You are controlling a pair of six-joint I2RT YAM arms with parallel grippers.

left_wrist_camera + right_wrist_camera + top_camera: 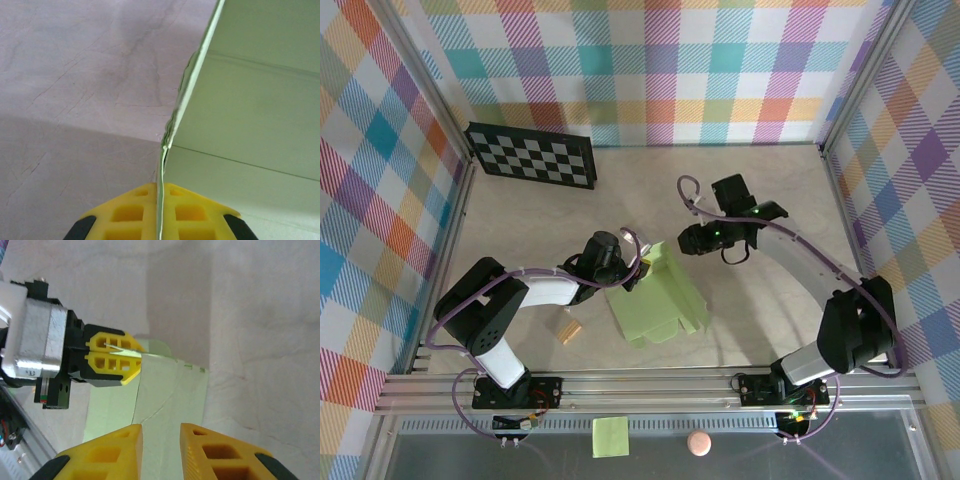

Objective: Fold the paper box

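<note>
The paper box (660,300) is pale lime-green card lying mid-table, with panels raised along its far and right edges. My left gripper (634,268) is shut on the raised far edge. In the left wrist view the thin card edge runs straight between the closed yellow fingers (135,212), and the panel (250,125) spreads off to the right. My right gripper (686,240) hovers at the box's far right corner with its jaws apart. In the right wrist view its yellow fingers (107,455) frame a gap over the creased card (170,395), and the left gripper (112,357) pinches the card's far edge.
A black-and-white checkerboard (530,153) lies at the back left. A small tan block (568,328) sits near the left arm. A yellow-green sticky note (610,437) and a pink round piece (698,443) lie in front of the rail. Plaid walls close in three sides.
</note>
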